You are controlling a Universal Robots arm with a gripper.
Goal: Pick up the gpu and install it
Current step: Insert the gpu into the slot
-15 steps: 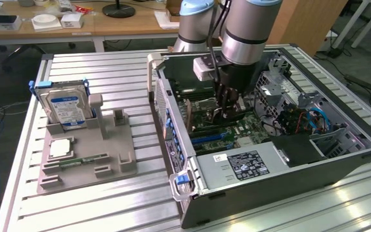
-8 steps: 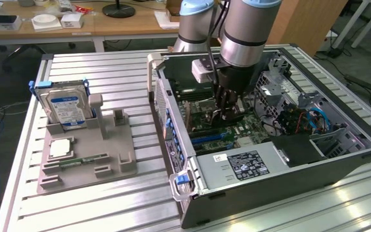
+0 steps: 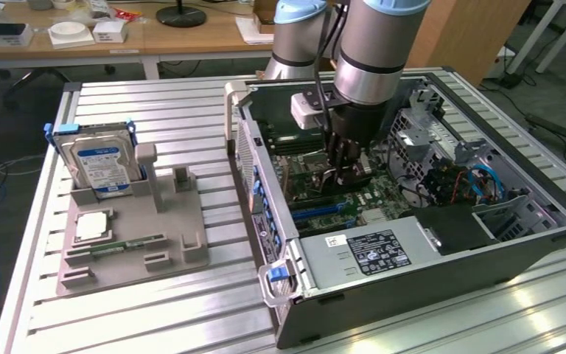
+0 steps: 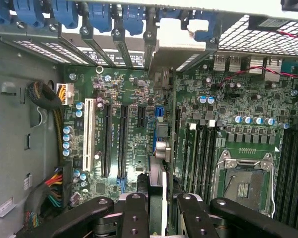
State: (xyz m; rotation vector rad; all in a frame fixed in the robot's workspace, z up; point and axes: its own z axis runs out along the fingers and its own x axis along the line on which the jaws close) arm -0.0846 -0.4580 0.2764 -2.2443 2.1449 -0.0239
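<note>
gpu: inside the open computer case, seen edge-on in the wrist view, standing over the motherboard beside the long black expansion slots; whether it is seated cannot be told.
gripper: clenched on the gpu, one black finger on each face, reaching down into the case.
CPU socket: on the board, on the gpu's other side from the slots.
blue latches: a row along the case's rear wall.
hard drive: upright in the grey holder, outside the case, toward the exterior view's left.
memory stick: standing on its long edge in the holder.
table: slatted metal, under case and holder.
</note>
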